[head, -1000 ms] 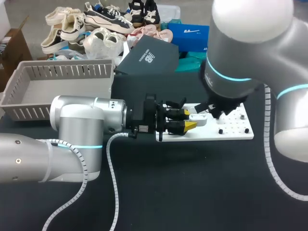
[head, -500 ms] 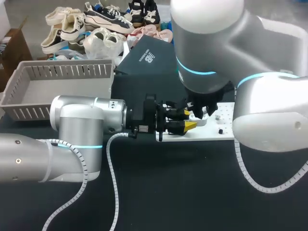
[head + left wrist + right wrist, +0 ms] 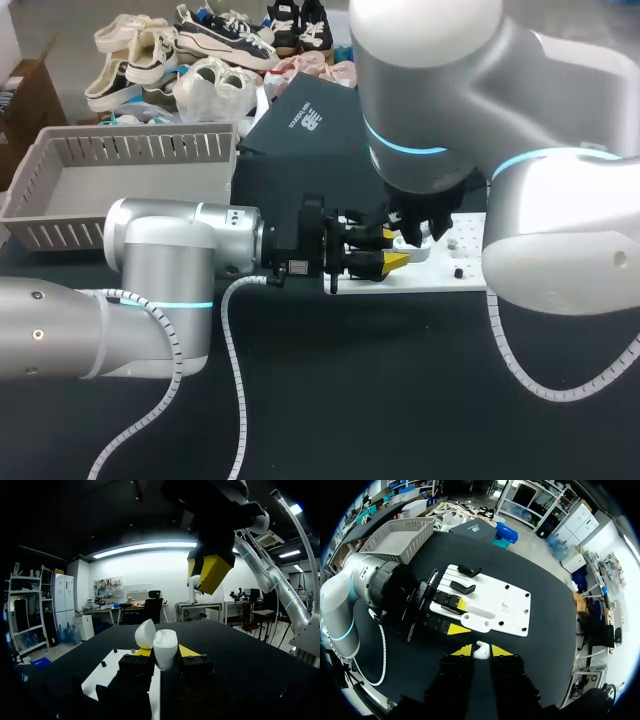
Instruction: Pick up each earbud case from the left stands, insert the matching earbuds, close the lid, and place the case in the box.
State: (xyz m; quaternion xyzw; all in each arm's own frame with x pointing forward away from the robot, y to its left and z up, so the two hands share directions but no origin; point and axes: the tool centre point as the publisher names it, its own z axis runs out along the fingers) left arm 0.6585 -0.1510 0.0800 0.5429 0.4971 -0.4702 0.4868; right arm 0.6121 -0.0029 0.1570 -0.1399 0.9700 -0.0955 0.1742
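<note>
My left gripper (image 3: 160,652) is shut on a white earbud case (image 3: 166,649), held upright with its lid (image 3: 145,634) open. In the head view that left gripper (image 3: 392,249) holds the case (image 3: 415,252) over the middle of the white board (image 3: 425,279). Directly above the case is my right gripper (image 3: 481,651), shut on a small white earbud (image 3: 481,650). From there the open case (image 3: 476,623) lies just ahead of its tips. Its yellow fingertip (image 3: 212,572) hangs over the case in the left wrist view. Two black stands (image 3: 465,579) remain on the board (image 3: 502,602).
A grey slatted basket (image 3: 130,150) stands at the table's back left. A dark box (image 3: 310,120) lies behind the board. My right arm (image 3: 470,120) covers much of the board's right side in the head view. Small black pegs (image 3: 524,611) dot the board.
The right arm has swung left, bringing its gripper over the open case; over the last half second it barely moved. The left arm and case stayed still.
</note>
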